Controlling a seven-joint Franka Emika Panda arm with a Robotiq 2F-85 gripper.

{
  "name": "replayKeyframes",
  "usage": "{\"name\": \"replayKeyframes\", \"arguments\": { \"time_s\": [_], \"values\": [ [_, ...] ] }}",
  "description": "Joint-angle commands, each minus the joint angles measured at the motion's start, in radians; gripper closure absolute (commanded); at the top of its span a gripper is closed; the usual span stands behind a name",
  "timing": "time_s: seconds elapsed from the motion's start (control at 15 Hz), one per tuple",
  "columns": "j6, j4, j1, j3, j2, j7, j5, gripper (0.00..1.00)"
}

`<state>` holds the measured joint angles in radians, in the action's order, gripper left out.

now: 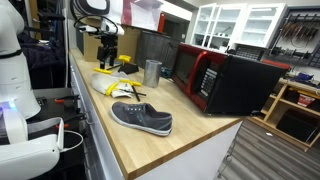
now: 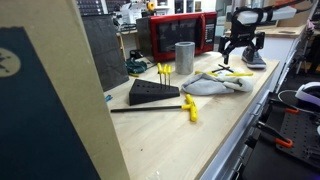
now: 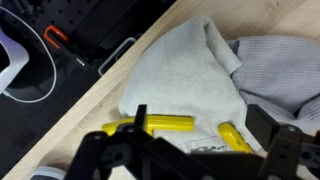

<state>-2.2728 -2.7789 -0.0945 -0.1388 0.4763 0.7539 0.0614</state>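
Observation:
My gripper (image 3: 200,135) is open and empty, and hangs above a crumpled light grey towel (image 3: 185,70) on the wooden counter. The yellow handles (image 3: 165,125) of two tools lie on the towel right between my fingers, below them. In both exterior views the gripper (image 1: 108,55) (image 2: 243,48) is well above the towel (image 1: 112,87) (image 2: 215,84), not touching it. A grey knitted cloth (image 3: 285,65) lies beside the towel in the wrist view.
A grey shoe (image 1: 141,118) lies near the counter's front end. A metal cup (image 1: 152,72) (image 2: 185,57) and a red-and-black microwave (image 1: 225,80) (image 2: 180,35) stand on the counter's far side. A black wedge (image 2: 153,92) and a yellow-handled tool (image 2: 189,107) lie further along. The counter edge (image 3: 80,120) is close.

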Motion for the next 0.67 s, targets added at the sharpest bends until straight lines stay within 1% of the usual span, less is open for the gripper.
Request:
{"name": "replayKeyframes", "arguments": {
  "time_s": [0.0, 0.33, 0.6],
  "values": [
    [-0.051, 0.001, -0.038, 0.021, -0.035, 0.029, -0.013, 0.0],
    [-0.084, 0.001, -0.094, 0.054, -0.095, 0.027, -0.036, 0.0],
    [-0.114, 0.001, -0.124, 0.074, -0.15, 0.036, -0.065, 0.0]
  ]
}}
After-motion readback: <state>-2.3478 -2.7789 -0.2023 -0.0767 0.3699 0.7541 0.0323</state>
